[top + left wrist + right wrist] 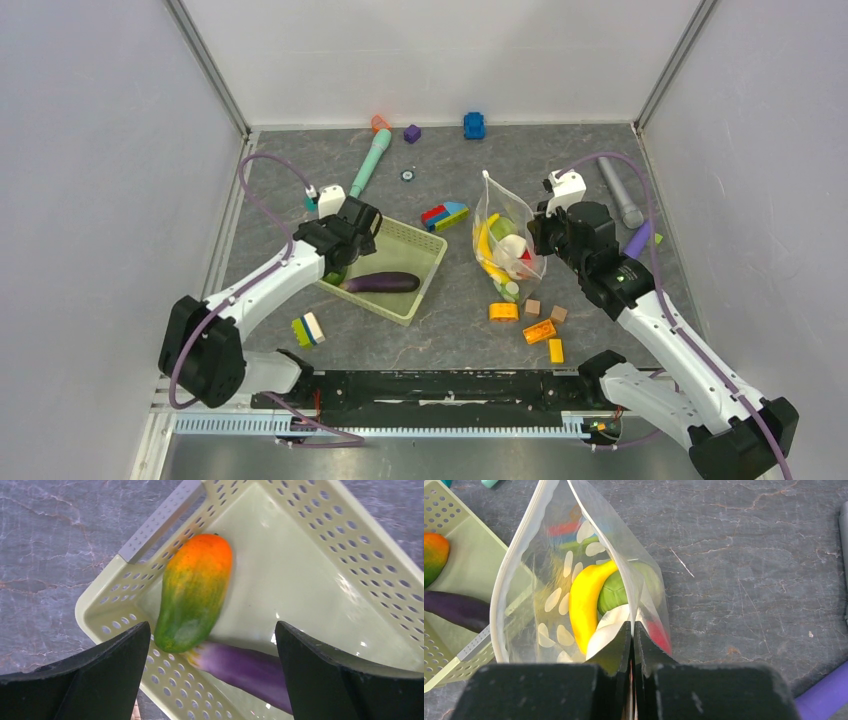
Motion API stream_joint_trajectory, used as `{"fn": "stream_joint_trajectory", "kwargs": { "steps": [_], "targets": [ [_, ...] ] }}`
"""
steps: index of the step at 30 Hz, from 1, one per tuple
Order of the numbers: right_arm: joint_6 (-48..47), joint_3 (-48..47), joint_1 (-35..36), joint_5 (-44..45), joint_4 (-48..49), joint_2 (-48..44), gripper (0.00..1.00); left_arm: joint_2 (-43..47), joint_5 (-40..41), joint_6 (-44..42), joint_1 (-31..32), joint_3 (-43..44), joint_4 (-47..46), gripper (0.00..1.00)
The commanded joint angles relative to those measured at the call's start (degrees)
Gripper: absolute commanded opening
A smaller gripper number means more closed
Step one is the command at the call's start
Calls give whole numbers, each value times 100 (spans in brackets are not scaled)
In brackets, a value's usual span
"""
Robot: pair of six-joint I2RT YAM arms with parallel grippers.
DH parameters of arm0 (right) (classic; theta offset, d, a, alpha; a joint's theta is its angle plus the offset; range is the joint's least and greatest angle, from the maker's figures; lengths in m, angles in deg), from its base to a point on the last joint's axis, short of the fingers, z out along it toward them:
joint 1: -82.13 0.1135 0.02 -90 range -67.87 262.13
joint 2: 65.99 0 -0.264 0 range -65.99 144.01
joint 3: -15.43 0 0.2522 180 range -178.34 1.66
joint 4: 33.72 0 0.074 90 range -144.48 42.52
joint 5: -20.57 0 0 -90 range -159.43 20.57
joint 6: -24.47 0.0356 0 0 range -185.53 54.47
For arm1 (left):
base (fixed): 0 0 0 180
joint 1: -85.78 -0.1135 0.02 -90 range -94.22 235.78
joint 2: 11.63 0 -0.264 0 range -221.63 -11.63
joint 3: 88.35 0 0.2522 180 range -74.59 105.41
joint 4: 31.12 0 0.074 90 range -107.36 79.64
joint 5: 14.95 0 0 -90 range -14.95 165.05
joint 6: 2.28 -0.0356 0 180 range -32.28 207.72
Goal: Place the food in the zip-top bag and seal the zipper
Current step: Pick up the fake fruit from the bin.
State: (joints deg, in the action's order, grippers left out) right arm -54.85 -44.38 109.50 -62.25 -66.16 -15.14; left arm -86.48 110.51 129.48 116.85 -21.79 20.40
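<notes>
The zip-top bag (500,240), clear with white dots, stands mouth-open right of centre. My right gripper (632,625) is shut on the bag's right edge (639,580). The zipper (506,575) rims the gaping mouth, unsealed. Inside lie a yellow piece (584,600), green cabbage (614,592), a white piece (606,630) and a red tomato (659,635). My left gripper (211,625) hangs open over the pale green basket (310,555), above the orange-green mango (195,590) and the purple eggplant (245,670), touching neither. The eggplant (380,283) lies along the basket's near side.
Orange, yellow and tan blocks (539,331) lie in front of the bag. A red-blue-green block (443,215) sits between basket and bag. A teal stick (370,162), blue toy (474,124) and purple block (412,133) lie at the back; grey (620,190) and purple (638,240) markers at right.
</notes>
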Motion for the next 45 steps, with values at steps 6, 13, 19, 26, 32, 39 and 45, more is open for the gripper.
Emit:
{"fn": "stream_joint_trajectory", "kwargs": {
  "steps": [6,13,19,26,32,39,45],
  "targets": [
    [-17,7,4,125,86,28,5,-518,20,245,-433,-95,-159,100],
    [-28,25,5,154,85,21,5,-642,-394,138,-731,-375,-677,100],
    [-30,37,5,140,85,19,5,-848,-452,114,-802,-378,-793,100],
    [-35,42,0,171,84,30,5,-1113,-453,131,-827,-309,-792,100],
    [-35,43,5,237,83,11,5,-1212,-529,124,-823,-286,-845,96],
    [-35,42,5,237,77,35,6,-1336,-575,165,-825,-265,-848,91],
    [-33,49,5,232,76,37,6,-1339,-557,175,-825,-262,-849,80]
  ]
}}
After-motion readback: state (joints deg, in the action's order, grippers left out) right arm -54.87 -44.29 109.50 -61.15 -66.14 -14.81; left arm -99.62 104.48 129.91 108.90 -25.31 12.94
